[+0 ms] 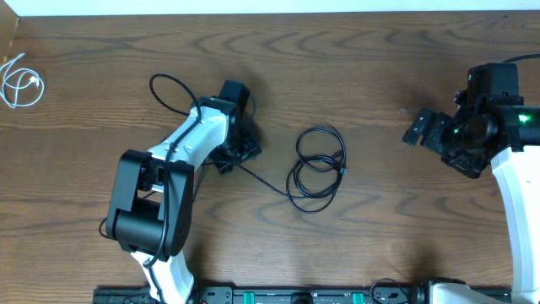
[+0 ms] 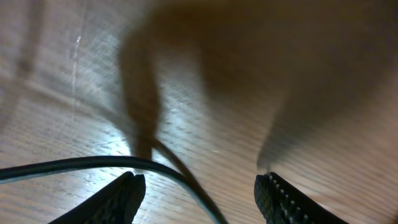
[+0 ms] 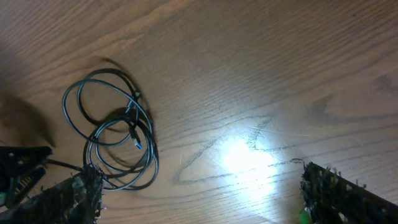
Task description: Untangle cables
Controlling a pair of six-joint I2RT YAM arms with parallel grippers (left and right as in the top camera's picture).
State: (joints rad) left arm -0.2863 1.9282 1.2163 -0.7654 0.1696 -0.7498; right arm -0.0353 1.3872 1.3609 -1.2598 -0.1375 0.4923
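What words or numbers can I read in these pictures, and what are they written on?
None can be read.
On the black rail at the table's near edge: tiny green marks, too small to read.
On the coiled thin black cable and the looped thin white cable: no writing shows.

Dark brown wood-grain counter (image 1: 380, 76), spanning the whole overhead view; pale strip (image 1: 270, 7) along the far edge; bright glare patch (image 3: 249, 152) on the wood, right wrist view.
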